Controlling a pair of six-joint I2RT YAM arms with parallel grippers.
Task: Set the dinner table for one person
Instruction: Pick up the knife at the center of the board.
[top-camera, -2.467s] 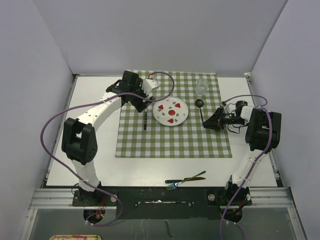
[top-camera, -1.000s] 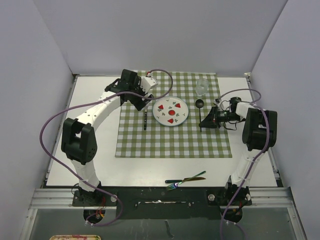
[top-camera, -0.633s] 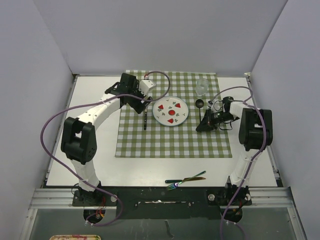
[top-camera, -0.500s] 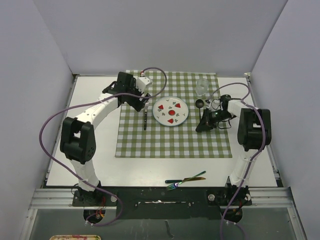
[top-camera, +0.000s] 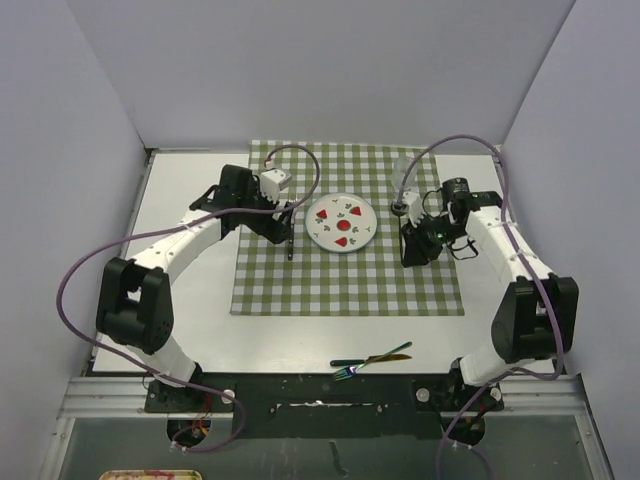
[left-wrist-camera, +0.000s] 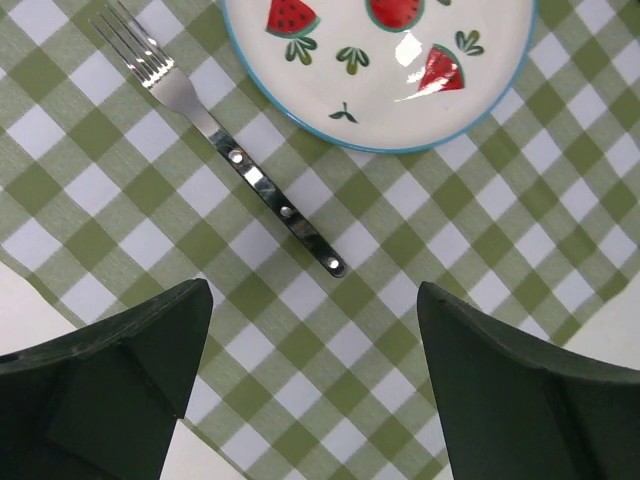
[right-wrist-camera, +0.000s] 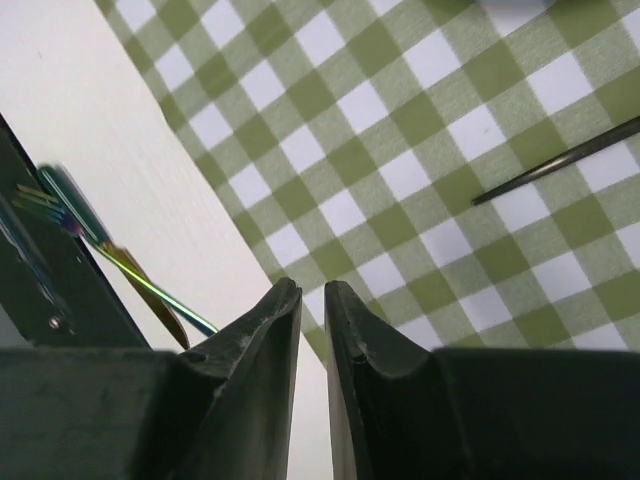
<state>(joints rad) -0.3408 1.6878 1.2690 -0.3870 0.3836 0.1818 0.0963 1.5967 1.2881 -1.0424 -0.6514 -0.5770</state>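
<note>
On the white dinner table (top-camera: 190, 300) lies a green-and-white checked cloth (top-camera: 340, 280). At its middle sits a watermelon-patterned plate (top-camera: 341, 222), also in the left wrist view (left-wrist-camera: 400, 90). A fork (top-camera: 290, 240) lies left of the plate, its tines (left-wrist-camera: 135, 45) pointing away from me. My left gripper (left-wrist-camera: 312, 295) hangs wide open and empty over the cloth, just short of the fork's handle. A dark spoon (top-camera: 401, 215) lies right of the plate, and its thin handle (right-wrist-camera: 560, 165) rests free on the cloth. My right gripper (right-wrist-camera: 312, 290) hovers beside it, jaws a narrow slit apart, holding nothing.
A clear glass (top-camera: 403, 172) stands at the cloth's back right, above the spoon. Iridescent cutlery (top-camera: 370, 360) lies on the bare table near the front edge and shows blurred in the right wrist view (right-wrist-camera: 100, 245). Grey walls close in three sides.
The right arm has swung round over the spoon's handle and its jaws are just starting to open, leaving the spoon on the cloth. The left arm has drawn back towards the left and nearer.
</note>
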